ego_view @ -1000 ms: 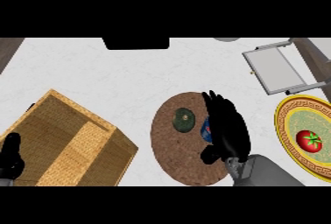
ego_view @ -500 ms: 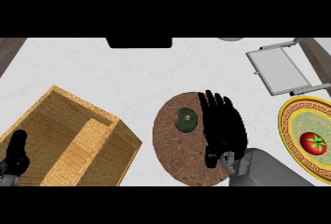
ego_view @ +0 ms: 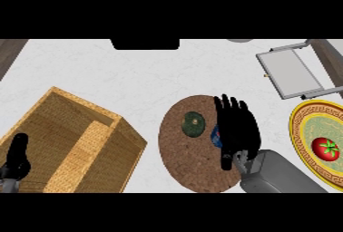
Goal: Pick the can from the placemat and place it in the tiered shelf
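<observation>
A round brown cork placemat [ego_view: 194, 158] lies at centre right. On its upper part sits a dark green round thing [ego_view: 193, 124] with a pale dot. My right hand [ego_view: 236, 131] lies over the mat's right side, open, fingers straight and pointing away from me. A blue sliver of the can [ego_view: 216, 136] peeks out from under the hand's left edge; the rest is hidden. The wooden tiered shelf [ego_view: 74, 140] stands at the left. My left hand [ego_view: 17, 158] rests open at the lower left edge, fingers up.
A yellow patterned plate [ego_view: 305, 136] with a red tomato [ego_view: 325, 148] sits at the right edge. A grey metal tray [ego_view: 291, 74] lies at the upper right. A dark object [ego_view: 144, 44] sits at the counter's far edge.
My right hand's fingers are still straight over the blue can. My left hand has turned upright at the lower left.
</observation>
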Robot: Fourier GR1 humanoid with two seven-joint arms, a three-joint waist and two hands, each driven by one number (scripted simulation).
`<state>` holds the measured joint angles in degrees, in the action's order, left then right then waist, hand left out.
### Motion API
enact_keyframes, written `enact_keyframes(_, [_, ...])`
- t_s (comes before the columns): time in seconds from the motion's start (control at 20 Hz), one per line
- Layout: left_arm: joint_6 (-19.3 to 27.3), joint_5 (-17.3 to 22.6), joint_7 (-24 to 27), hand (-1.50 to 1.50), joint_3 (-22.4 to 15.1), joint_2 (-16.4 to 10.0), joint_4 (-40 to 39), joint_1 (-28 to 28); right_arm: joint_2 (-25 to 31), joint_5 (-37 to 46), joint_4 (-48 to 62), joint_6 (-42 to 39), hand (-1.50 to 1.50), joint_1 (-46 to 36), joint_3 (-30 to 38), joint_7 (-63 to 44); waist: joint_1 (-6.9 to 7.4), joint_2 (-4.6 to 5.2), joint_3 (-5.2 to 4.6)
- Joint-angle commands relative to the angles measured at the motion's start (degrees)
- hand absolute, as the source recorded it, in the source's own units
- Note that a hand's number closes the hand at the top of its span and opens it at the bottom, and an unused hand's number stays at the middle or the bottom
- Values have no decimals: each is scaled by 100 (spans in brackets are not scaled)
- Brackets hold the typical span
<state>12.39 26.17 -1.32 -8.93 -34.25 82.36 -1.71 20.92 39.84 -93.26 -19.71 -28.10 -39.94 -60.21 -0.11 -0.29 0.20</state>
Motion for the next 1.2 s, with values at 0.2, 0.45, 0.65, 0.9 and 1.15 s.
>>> enact_keyframes(0.2, [-300, -236, 82, 0, 157, 208, -543, 196, -233, 375, 475, -562, -150, -98, 487, 6, 15, 33, -22])
enact_keyframes(0.45, [-484, -312, -29, 0, 364, 246, -473, 254, -494, 973, 1023, -171, -150, 104, 630, 600, 30, 33, -20])
enact_keyframes(0.65, [-334, -656, 39, 0, 264, 430, -229, -18, -756, 1206, 1028, -226, -150, 343, 677, 617, 36, 28, -20])
enact_keyframes(0.9, [-468, -741, -168, 0, 453, 472, -65, 42, -698, 1323, 1132, -376, 150, 396, 1130, 976, 27, 26, -20])
enact_keyframes(1.15, [-807, -706, -119, 0, 713, 398, -459, 193, -909, 1560, 1832, -57, 150, 271, 1176, 1545, 37, 33, -20])
